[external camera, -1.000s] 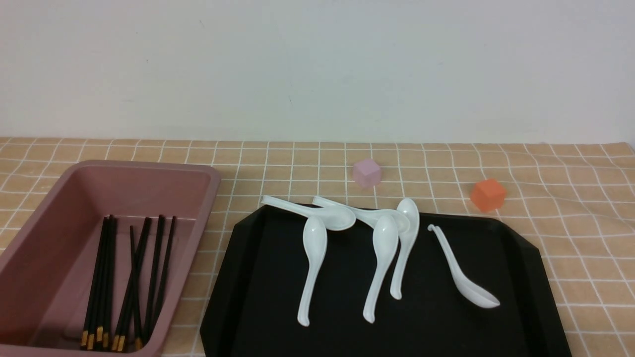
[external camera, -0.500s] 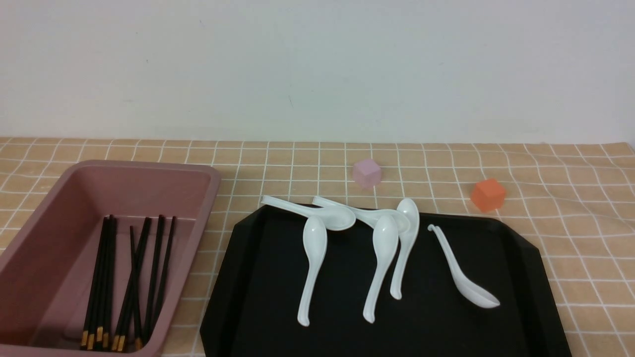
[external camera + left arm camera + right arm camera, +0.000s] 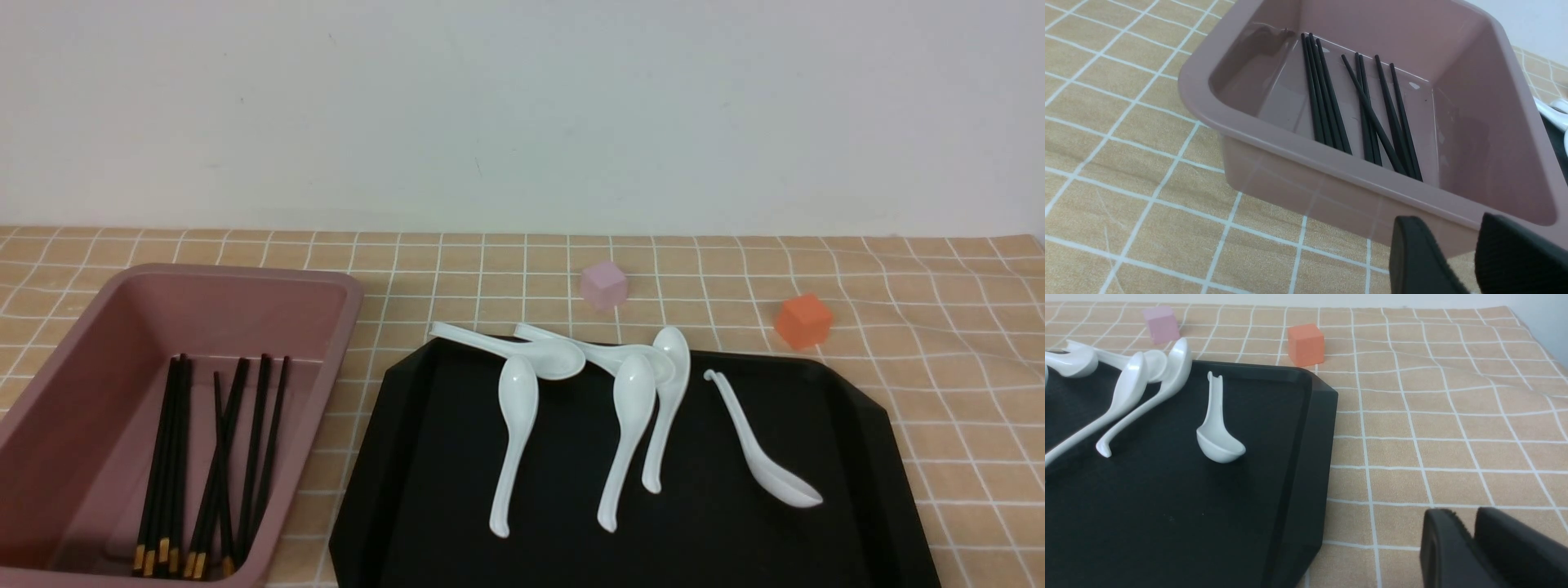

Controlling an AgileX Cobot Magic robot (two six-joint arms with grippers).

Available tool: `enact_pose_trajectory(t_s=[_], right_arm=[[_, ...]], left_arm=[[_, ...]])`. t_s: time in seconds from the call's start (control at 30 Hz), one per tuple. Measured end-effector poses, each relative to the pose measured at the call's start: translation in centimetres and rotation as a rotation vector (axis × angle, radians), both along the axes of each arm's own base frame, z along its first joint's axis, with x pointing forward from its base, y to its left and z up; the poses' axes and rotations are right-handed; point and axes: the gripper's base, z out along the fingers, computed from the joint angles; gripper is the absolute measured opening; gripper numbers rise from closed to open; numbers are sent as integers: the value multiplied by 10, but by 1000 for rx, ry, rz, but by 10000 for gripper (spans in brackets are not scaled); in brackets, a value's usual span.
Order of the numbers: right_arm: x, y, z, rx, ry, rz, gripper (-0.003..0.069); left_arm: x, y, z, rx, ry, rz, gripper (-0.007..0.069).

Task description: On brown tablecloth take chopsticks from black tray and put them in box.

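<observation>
On my feed the tan-brown grid-lined tablecloth (image 3: 939, 392) covers the bench. The black gold-banded chopsticks (image 3: 208, 465) lie inside the dusty-pink plastic box (image 3: 347, 327), lower left of the front frame. My left end effector (image 3: 1470, 255) hangs empty beside the box's near wall, jaws slightly parted; my right end effector (image 3: 1472, 549) is slightly open.

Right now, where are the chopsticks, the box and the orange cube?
chopsticks (image 3: 214, 457): front view, middle of the bundle of shafts.
box (image 3: 347, 322): front view, rim on its right side.
orange cube (image 3: 803, 320): front view, its front face.
</observation>
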Motion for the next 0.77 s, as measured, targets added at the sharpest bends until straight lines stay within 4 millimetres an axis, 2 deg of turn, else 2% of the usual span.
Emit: enact_pose_trajectory(t_s=[0.77], right_arm=[[0, 0, 0, 0, 1, 0, 158]], left_arm=[[0, 0, 0, 0, 0, 0, 238]])
